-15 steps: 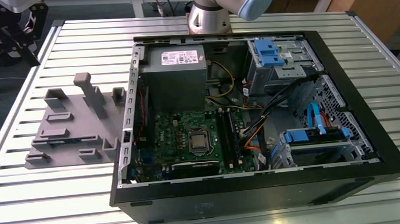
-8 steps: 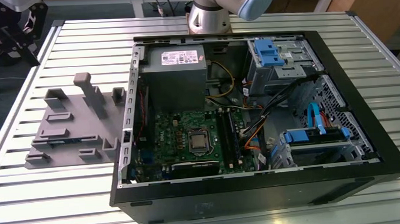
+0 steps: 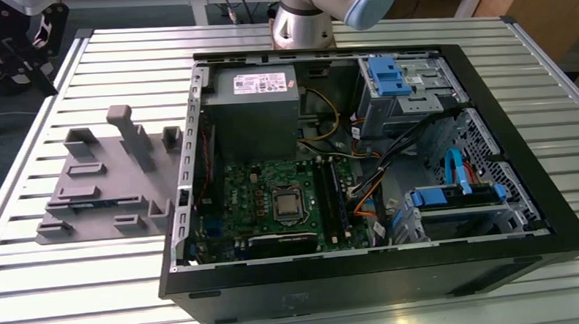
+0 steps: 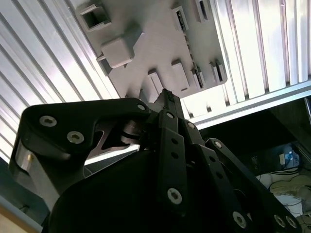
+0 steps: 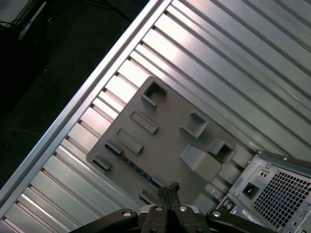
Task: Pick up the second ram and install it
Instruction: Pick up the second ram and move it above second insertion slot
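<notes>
Approach stage: claw (image 5: 168, 189) shut, empty, over holder (image 5: 165, 141) near table (image 5: 233, 58) edge. Ram (image 5: 133, 165) apparently slotted there. Grasp needs jaws opened.

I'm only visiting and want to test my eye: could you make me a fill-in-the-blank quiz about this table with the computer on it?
1. The grey holder lies to the exterior view's ____ of the open computer case.
2. In both wrist views the end effector hangs above the grey ____.
3. The memory stick lying in the holder is coloured ____.
Missing words: left; holder; blue.
</notes>
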